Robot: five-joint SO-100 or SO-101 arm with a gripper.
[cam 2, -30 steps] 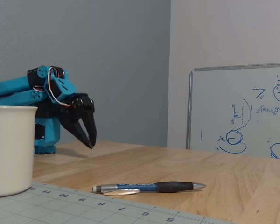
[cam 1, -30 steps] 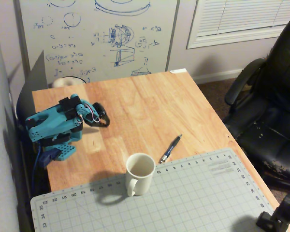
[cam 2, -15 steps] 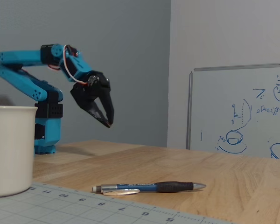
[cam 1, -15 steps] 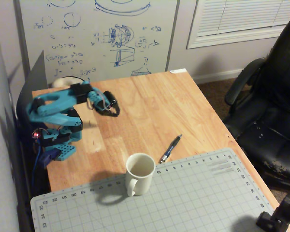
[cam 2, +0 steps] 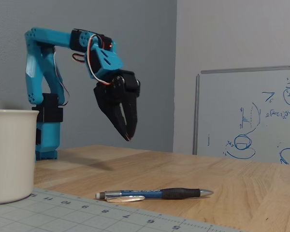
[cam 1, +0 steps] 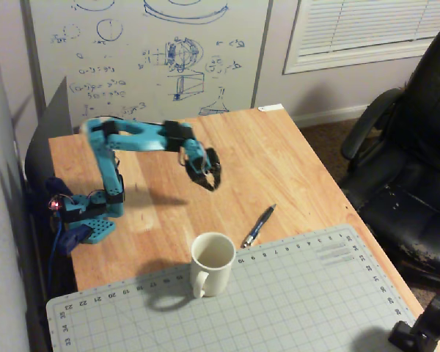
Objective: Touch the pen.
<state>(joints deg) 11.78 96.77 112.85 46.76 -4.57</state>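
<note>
The pen is slim, dark blue and black, and lies on the wooden table just above the cutting mat's edge, right of the mug. In the low fixed view the pen lies flat with its silvery tip pointing right. My gripper hangs from the blue arm above the table, up and left of the pen, well clear of it. In the low fixed view the gripper points down with its black fingers together, holding nothing.
A white mug stands on the grey cutting mat at the front. The arm's base is clamped at the table's left. A black office chair stands to the right, a whiteboard behind.
</note>
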